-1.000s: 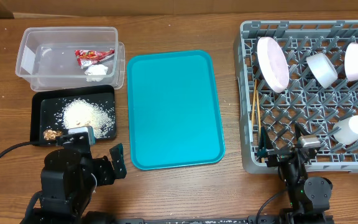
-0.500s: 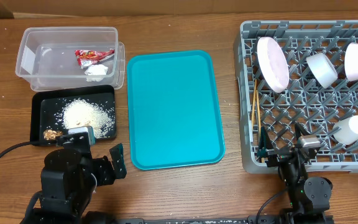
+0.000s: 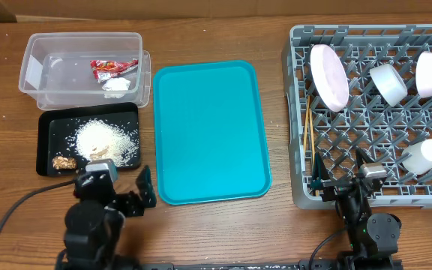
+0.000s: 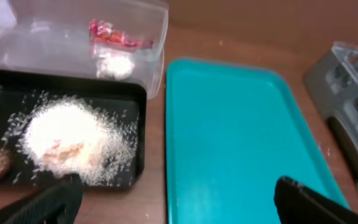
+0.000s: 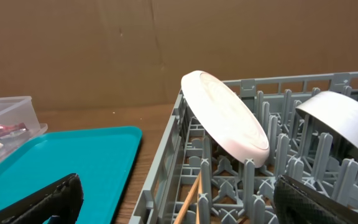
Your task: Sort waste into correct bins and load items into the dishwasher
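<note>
**Left arm.** Over the last second the left gripper [image 3: 139, 193] is edging forward and down and twisting slightly. Its wrist is still overhanging the near edge of the shallow black rectangular tray [image 3: 45, 142]. The fingers are standing wide apart and carrying nothing.

**Right arm.** The right gripper [image 3: 340, 180] is sitting unchanged at the near edge of the large square grey plastic dish rack [image 3: 298, 191]. Its fingers are likewise spread and empty.

**Waste.** The red shiny snack wrapper [image 3: 113, 68] and the small crumpled white tissue [image 3: 116, 85] are lying inside the clear rectangular plastic tub [image 3: 32, 71]. The loose white rice [image 3: 105, 139] and the small brown food lump [image 3: 64, 161] are lying in the black tray, the lump now showing in full.

**Items.** All of these are sitting in the rack:
- The large white round plate [image 3: 328, 75] is leaning among the pegs.
- Two white bowls [image 3: 388, 82] are resting beyond it.
- The small white cup [image 3: 424, 156] is lying on its side.
- The thin wooden chopsticks [image 3: 308, 127] are lying along the rack's left side.

**Assessment.** Nothing is showing on the serving tray or loose on the wooden table [image 3: 223, 232]. Sorting and loading are judged complete.
</note>
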Robot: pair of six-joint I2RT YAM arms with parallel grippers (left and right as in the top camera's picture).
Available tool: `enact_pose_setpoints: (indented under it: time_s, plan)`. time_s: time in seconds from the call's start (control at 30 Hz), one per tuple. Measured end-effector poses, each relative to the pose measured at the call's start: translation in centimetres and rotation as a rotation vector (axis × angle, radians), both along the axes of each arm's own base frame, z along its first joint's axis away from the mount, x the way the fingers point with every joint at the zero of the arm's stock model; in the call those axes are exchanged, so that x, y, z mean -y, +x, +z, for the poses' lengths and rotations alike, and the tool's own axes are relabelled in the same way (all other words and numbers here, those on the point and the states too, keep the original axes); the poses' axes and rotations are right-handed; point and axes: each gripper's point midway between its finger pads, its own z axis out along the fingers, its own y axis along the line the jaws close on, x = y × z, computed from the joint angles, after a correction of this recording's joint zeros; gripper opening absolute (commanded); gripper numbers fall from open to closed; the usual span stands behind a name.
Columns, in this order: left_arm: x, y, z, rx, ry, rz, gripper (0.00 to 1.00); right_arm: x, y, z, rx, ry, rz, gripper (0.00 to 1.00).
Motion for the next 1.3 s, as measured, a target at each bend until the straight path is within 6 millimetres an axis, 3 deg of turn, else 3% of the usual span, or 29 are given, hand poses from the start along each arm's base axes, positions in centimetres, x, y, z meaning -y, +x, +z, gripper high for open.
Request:
enact_pose_setpoints:
  time_s: [0.1,0.23,0.43,0.53,0.67,1.3]
  plan:
    - [0.1,1.9,-1.2,0.141,0.001,-0.012,1.0,0.0,0.0,0.0,0.002,0.0,0.0,1.0]
    - [0.4,2.9,-2.2,0.273,0.016,-0.042,1.0,0.0,0.0,0.1,0.003,0.001,0.0,1.0]
    - [0.8,3.0,-0.3,0.524,0.097,-0.077,1.0,0.0,0.0,0.1,0.004,0.001,0.001,1.0]
    - [0.7,3.1,-1.4,0.507,0.146,-0.086,1.0,0.0,0.0,0.1,0.004,0.001,0.0,1.0]
    - [0.4,3.1,-5.0,0.366,0.167,-0.086,1.0,0.0,0.0,0.1,0.003,0.001,0.001,1.0]
    - [0.3,3.1,-5.0,0.367,0.169,-0.078,1.0,0.0,0.0,0.1,0.004,0.001,0.0,1.0]
